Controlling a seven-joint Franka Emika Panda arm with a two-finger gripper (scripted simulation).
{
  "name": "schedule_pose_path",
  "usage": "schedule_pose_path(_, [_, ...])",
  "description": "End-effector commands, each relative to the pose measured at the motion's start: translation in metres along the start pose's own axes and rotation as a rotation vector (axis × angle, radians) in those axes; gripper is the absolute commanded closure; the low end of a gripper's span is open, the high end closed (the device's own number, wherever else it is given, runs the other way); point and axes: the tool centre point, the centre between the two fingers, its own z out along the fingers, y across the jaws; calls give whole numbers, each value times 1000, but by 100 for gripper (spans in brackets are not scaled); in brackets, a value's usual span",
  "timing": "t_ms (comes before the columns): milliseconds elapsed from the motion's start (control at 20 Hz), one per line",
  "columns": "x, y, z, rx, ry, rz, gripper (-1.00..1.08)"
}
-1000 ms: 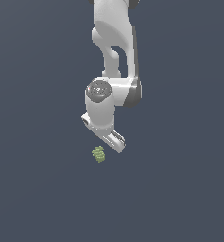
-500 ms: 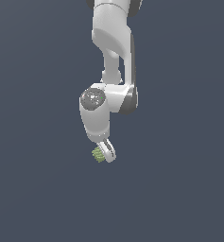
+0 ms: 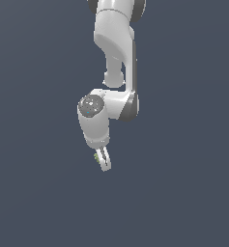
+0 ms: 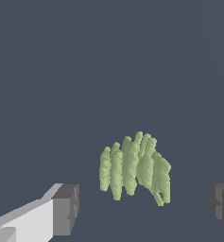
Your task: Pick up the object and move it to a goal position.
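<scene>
While the gripper [image 4: 142, 208] spreads, the object [image 4: 134, 170] sits between, untouched.

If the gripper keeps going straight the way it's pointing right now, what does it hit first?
Most likely the green object. In the wrist view it sits between the two finger pads, a gap on each side, so the gripper is open around it. Depth is unclear; the fingertips might reach the surface first.

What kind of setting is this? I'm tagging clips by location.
Likely a bare simulated workspace: a flat grey surface, one white robot arm, its tool open around a small green ridged object.
</scene>
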Motion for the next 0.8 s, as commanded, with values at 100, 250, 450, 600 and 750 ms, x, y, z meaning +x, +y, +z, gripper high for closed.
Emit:
schedule_pose_path(100, [3,-1,2,2,2,40,-92])
schedule_pose_path(250, [3,-2,2,2,2,47,-92])
schedule_pose_path(450, [3,-1,6,2,2,42,-92])
schedule_pose_path(600, [3,-1,17,2,2,44,-92])
schedule_pose_path(750, [3,0,35,2,2,46,-92])
